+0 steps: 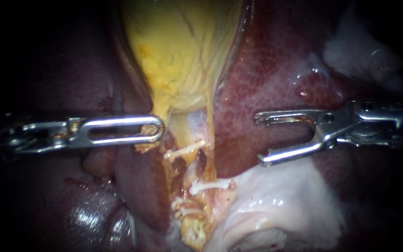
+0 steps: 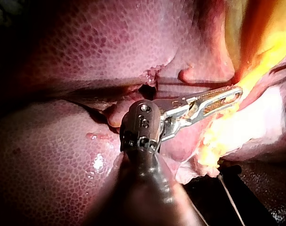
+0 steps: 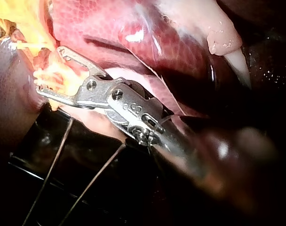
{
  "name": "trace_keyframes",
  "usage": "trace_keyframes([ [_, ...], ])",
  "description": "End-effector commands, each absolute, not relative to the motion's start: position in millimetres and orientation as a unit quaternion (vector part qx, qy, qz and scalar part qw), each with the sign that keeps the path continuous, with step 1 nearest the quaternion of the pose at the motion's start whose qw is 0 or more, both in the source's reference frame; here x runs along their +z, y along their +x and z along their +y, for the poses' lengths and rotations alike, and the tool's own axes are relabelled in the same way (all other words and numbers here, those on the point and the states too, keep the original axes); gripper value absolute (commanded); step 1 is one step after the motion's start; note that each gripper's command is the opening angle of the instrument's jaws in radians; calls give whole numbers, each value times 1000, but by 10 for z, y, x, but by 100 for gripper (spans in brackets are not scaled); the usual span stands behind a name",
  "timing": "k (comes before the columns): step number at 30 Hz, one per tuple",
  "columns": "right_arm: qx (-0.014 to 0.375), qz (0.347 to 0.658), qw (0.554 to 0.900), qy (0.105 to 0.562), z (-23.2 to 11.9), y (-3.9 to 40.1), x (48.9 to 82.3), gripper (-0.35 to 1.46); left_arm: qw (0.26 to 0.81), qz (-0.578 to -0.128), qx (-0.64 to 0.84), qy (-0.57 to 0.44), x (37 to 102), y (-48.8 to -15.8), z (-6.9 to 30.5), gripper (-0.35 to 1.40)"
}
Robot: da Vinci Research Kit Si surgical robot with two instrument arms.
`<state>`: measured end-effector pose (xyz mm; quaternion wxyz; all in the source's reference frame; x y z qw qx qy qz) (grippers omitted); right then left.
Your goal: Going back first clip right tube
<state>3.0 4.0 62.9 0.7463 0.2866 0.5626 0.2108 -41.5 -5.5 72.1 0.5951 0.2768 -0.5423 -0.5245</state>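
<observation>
Steel left instrument [image 1: 157, 130] jaws clamp the yellow, tapering gallbladder [image 1: 183, 56] at its narrow end; steel right instrument [image 1: 260, 139], right of gallbladder, jaws agape, empty.

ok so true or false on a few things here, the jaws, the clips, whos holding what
1. The right instrument has open, empty jaws. True.
2. No clips are in place yet. False: white clips already sit on the tissue below the gallbladder.
3. The left instrument has wide open jaws. False: they are shut on the gallbladder's lower edge.
4. The right instrument touches a clip. False: it is apart from them, in front of the liver.
5. The liver lies on both sides of the gallbladder. True.
</observation>
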Motion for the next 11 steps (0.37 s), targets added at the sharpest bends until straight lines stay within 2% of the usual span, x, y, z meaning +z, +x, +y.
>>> trace_keyframes([
  [1, 211, 563, 746, 287, 41, 30, 628, 60, 595, -542, -525, 276, 722, -415, -54, -35],
  [11, 212, 562, 747, 285, 40, 32, 627, 60, 595, -542, -525, 278, 721, -413, -52, -35],
])
